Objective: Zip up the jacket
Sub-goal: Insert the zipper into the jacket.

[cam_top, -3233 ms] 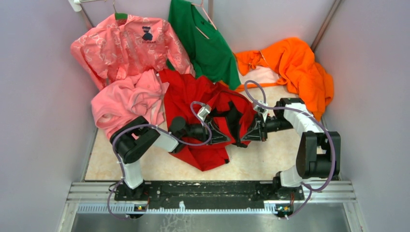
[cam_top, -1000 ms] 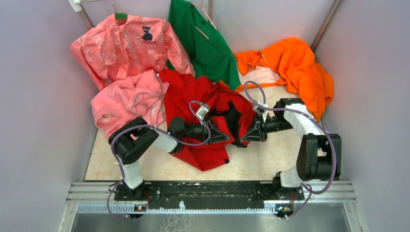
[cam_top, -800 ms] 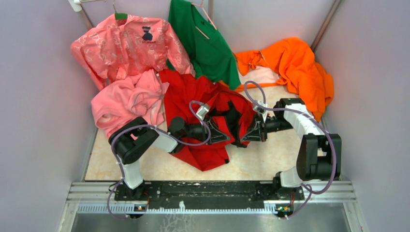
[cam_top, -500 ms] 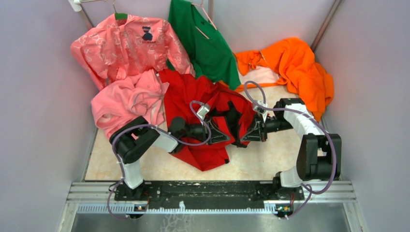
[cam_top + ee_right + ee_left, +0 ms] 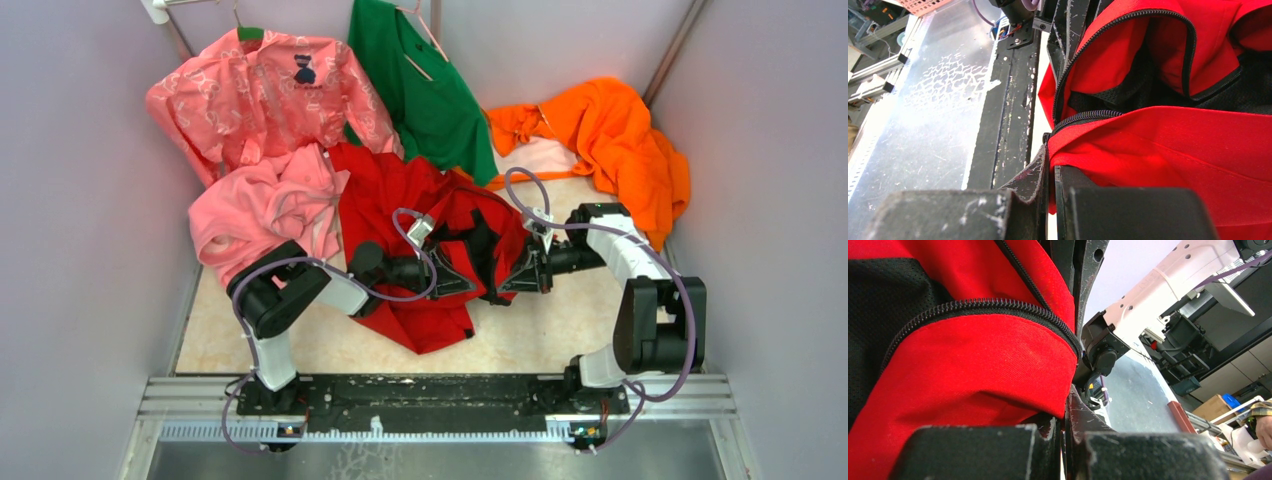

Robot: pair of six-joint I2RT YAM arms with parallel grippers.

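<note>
Tabletop carries several garments, and the jacket lies crumpled at its middle, unzipped with dark lining showing, between the pink garment on the left and the orange garment at the back right; the step in hand looks like taking hold of the two front edges to line them up; done well, that means drawing both edges taut and level so the teeth run straight and the lower ends can meet, without dragging the loose cloth into a twist; the left gripper is pressed together, pinching a red fold beside the zipper teeth; the right gripper is likewise closed tight on the other edge, next to its own teeth; where the slider sits I cannot tell.
</note>
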